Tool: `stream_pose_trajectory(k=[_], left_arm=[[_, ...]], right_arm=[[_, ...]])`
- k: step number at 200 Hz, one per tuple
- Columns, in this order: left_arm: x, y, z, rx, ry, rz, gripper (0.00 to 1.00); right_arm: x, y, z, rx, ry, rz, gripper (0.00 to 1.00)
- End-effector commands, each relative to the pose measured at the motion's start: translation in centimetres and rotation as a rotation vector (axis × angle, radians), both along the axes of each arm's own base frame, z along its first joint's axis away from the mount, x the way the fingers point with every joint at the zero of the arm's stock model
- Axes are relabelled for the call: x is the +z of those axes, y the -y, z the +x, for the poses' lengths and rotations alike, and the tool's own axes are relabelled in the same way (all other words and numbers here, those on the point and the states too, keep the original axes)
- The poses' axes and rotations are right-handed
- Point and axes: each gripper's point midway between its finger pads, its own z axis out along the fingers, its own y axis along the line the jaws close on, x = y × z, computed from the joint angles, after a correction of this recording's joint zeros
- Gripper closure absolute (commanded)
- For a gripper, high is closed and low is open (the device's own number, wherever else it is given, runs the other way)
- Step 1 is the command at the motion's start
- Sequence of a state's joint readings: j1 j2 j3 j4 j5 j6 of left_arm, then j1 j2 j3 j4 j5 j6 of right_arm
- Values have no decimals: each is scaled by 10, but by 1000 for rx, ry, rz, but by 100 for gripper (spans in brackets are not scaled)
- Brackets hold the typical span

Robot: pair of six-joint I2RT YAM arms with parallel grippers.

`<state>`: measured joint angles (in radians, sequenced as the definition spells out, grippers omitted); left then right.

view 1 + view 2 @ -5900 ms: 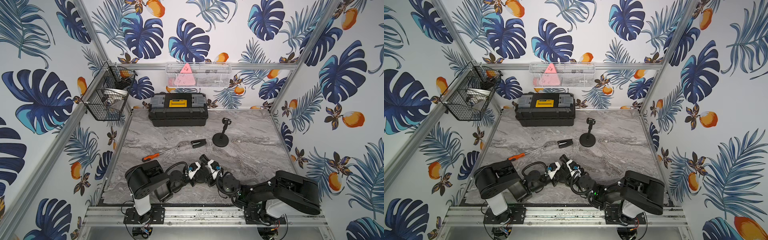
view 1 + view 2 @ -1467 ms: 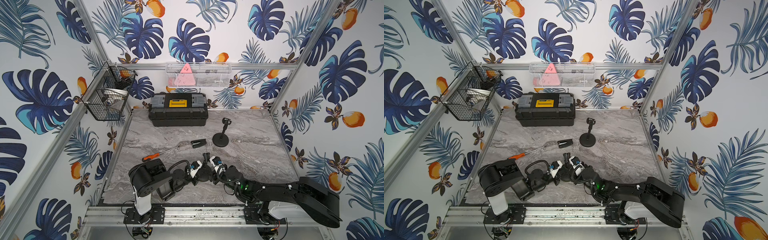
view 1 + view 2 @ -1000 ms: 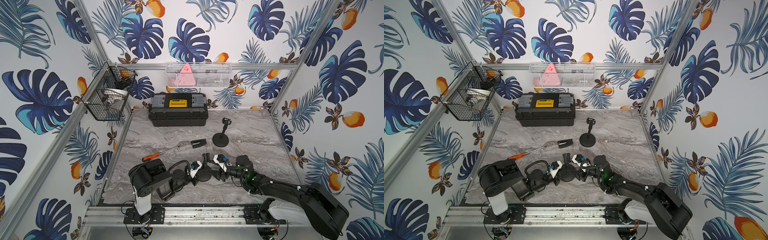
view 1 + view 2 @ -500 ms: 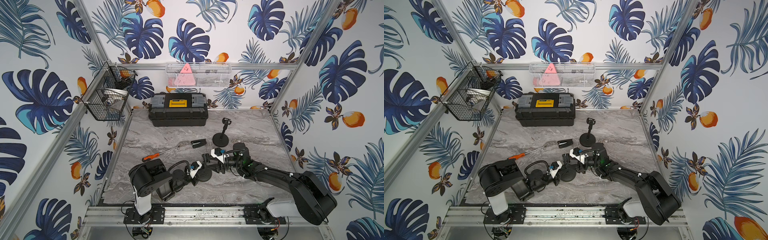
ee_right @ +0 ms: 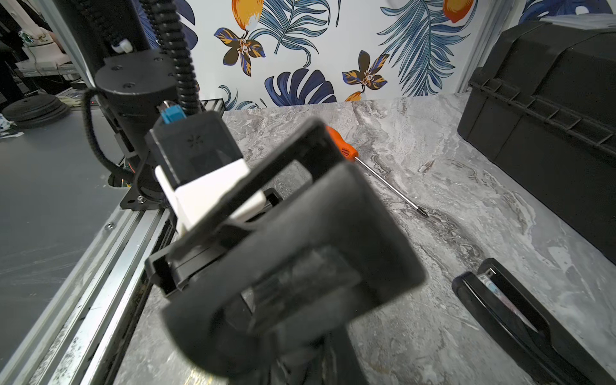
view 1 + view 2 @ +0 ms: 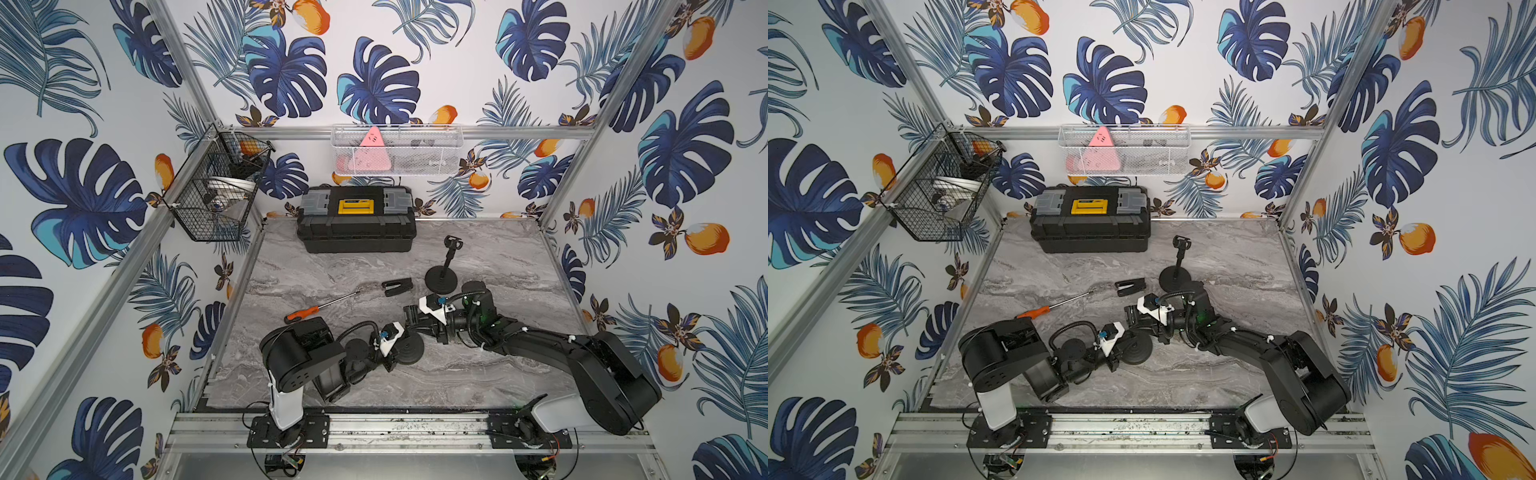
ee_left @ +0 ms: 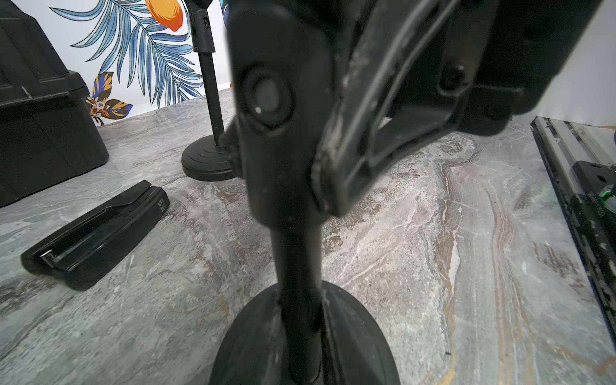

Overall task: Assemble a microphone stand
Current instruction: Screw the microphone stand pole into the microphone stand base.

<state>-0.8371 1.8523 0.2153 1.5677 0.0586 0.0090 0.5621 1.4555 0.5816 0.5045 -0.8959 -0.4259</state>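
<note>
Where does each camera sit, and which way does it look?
Both top views: high at the front, looking down on the table; left arm, right arm, left gripper, right gripper show.
Left wrist: on the left arm, facing the right side past the stand; right gripper shows.
Right wrist: on the right arm, facing the screwdriver; left gripper, left arm show.
Wrist views share toolbox and stapler.

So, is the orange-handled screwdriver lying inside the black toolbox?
No, the screwdriver lies on the bare marble table, in front of the closed toolbox and apart from it.
</note>
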Motion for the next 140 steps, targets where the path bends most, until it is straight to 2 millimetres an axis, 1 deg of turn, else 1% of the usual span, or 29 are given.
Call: stream_pose_trajectory(k=[1, 13, 39, 57, 86, 116, 140], left_arm=[[-5, 1, -1, -7, -14, 15, 69], [-4, 0, 0, 0, -11, 13, 63], [0, -1, 0, 8, -8, 4, 54], [3, -1, 0, 7, -6, -5, 50], [5, -1, -1, 2, -5, -11, 49], [6, 0, -1, -5, -5, -15, 51], [8, 1, -2, -7, -2, -19, 52]], right_arm=[[-3, -1, -11, 44, -26, 22, 100], [-6, 0, -11, 30, -29, 28, 100], [-13, 3, -9, -27, -27, 27, 100], [-17, 7, -4, -92, -26, 21, 100], [-22, 13, 5, -214, -45, 5, 100], [-30, 17, 15, -340, -78, -16, 100], [-37, 21, 17, -436, -81, -20, 100]])
